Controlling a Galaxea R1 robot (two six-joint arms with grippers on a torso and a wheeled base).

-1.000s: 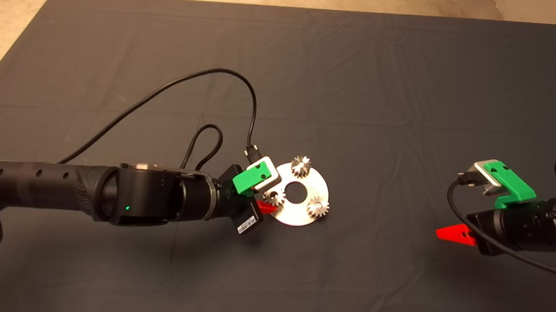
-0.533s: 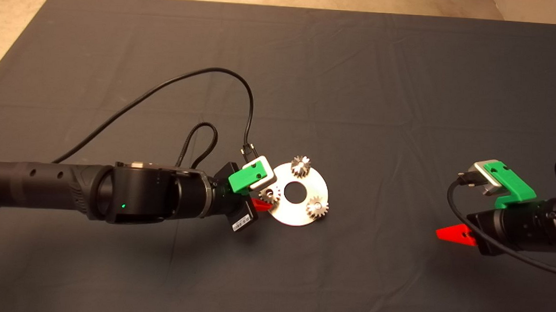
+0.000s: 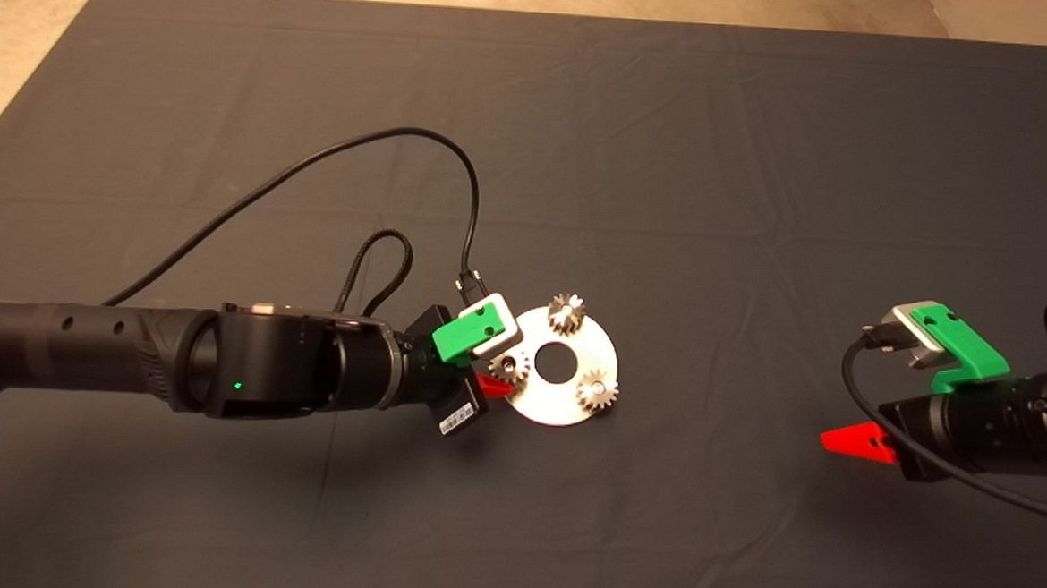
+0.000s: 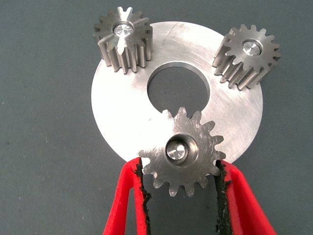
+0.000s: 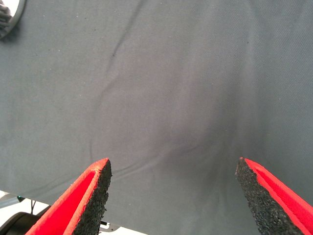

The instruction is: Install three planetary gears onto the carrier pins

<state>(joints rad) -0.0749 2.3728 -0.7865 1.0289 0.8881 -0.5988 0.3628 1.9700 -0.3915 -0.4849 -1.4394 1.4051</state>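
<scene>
The flat silver disc lies mid-mat, its carrier pins showing only as bright tips in the gear bores. Two planetary gears sit on pins at the disc's far and right rim, also seen in the left wrist view. The third gear sits over the left pin, and my left gripper is shut on it, the pads touching its teeth on both sides. My right gripper hangs open over bare mat far to the right.
The dark mat covers the table, with tan floor beyond its far-left edge. A black cable loops above the left arm. In the right wrist view a sliver of the disc shows at one corner.
My left gripper drew back to the left by a small amount, and the gear between its fingers shifted slightly left with it. The disc, the other gears and the right arm stayed put.
</scene>
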